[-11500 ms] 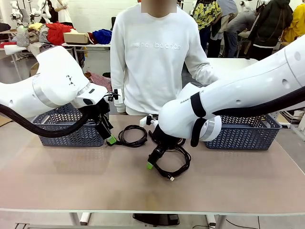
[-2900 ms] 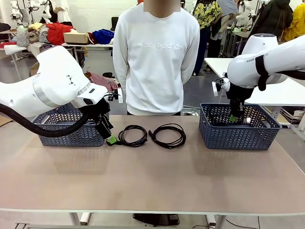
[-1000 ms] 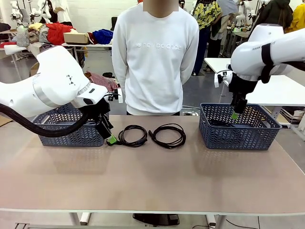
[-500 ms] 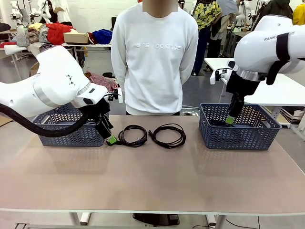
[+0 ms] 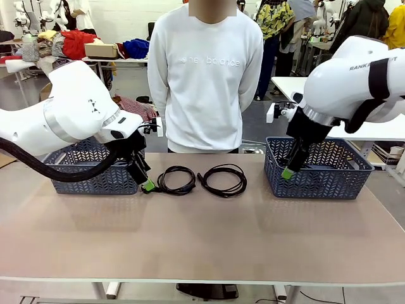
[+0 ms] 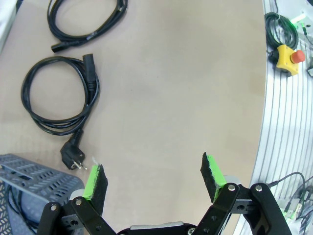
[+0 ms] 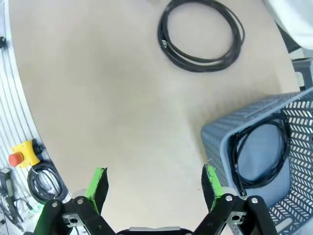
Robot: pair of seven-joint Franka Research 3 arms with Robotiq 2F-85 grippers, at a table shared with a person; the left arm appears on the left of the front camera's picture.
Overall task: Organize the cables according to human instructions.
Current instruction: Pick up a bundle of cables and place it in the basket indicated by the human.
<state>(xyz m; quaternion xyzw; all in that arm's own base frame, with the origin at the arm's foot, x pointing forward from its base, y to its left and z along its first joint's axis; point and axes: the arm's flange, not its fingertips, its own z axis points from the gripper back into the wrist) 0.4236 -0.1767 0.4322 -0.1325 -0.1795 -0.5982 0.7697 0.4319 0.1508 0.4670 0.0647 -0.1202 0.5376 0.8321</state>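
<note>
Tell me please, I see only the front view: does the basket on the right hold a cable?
Observer: Yes. The right wrist view shows one coiled cable lying inside the right basket.
Operator: Does the right end effector carry anything?
Observer: No. In that view the right end effector is open and holds nothing.
Operator: And the left one?
Observer: The left wrist view shows the left end effector open and empty. The plug of the nearest cable lies on the table close to one finger.
</note>
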